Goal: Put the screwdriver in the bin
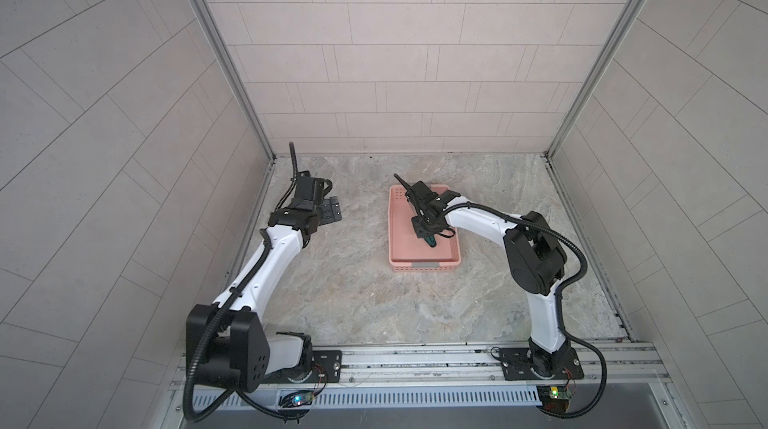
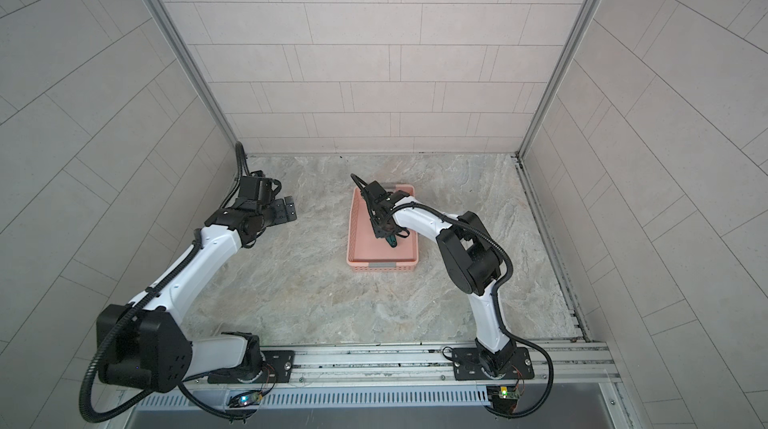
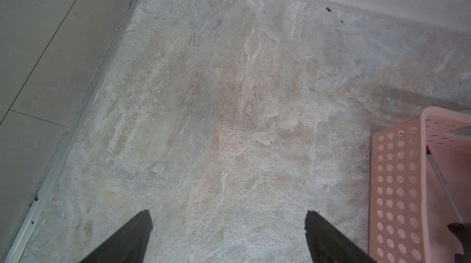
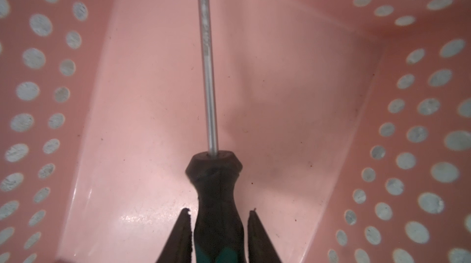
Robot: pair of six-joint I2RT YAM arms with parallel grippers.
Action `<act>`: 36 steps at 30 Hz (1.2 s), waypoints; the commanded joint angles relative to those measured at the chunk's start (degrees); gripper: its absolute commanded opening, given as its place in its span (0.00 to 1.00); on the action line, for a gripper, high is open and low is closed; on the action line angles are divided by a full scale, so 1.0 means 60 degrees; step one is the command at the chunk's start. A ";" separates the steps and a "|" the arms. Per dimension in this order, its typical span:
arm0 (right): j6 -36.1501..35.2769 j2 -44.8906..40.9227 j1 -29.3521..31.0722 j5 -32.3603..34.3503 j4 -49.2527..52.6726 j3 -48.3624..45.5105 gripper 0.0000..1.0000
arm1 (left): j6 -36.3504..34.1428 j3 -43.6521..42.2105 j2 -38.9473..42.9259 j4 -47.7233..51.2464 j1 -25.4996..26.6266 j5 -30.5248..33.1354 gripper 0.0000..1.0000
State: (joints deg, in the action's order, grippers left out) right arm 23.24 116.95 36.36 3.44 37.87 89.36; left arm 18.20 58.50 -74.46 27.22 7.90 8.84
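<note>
Salmon-pink bin sits mid-table; your screwdriver is inside it, handle near, shaft pointing far. Right gripper jaws flank the handle, slightly parted. Left gripper jaws gape over bare table, far left.

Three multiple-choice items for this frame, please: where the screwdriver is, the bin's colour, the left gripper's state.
1. The screwdriver is: A in the bin; B beside it; C out of view.
2. The bin is: A blue; B pink; C white.
3. The left gripper is: A shut on the screwdriver; B shut, empty; C open, empty.
Answers: 1 A, pink floor and holed walls surround it in the right wrist view; 2 B, pink in every view; 3 C, its fingers stand wide apart over the table.
</note>
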 commanded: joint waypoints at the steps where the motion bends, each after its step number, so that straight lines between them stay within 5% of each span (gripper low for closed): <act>1: -0.0036 0.0103 0.0063 0.0139 -0.0011 0.0048 0.34 | -0.0044 -0.0258 0.0404 -0.0143 0.0027 0.0164 1.00; 14: -0.0812 -0.2454 0.0041 0.0772 0.0174 0.0326 0.54 | -0.0196 -0.1095 0.1968 -0.1215 0.0030 0.0470 1.00; 15: -0.0854 -0.2695 0.0034 0.0920 0.0216 0.0388 0.63 | -0.0330 -0.1123 0.2077 -0.1324 0.0023 0.0346 1.00; 17: -0.0984 -0.3267 -0.0029 0.1284 0.0262 0.0443 0.96 | -0.0429 -0.1153 0.2238 -0.1527 0.0038 0.0239 1.00; 18: -0.1001 -0.3511 -0.0082 0.1449 0.0280 0.0436 0.99 | -0.0491 -0.1164 0.2280 -0.1622 0.0030 0.0171 1.00; 26: -0.1364 -0.5926 -0.1773 0.2359 -0.0443 -0.1533 1.00 | -0.2139 -0.2266 0.2001 -0.3737 0.0018 0.0618 1.00; 36: -0.1881 -0.9383 -0.5007 0.2752 -0.5922 -0.7906 1.00 | -0.3103 -0.4639 0.0694 -0.7804 -0.0730 -0.0229 1.00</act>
State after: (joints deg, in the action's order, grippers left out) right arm 13.19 62.28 8.82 17.50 14.87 47.42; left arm 1.93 31.51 -69.19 -9.10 4.82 9.21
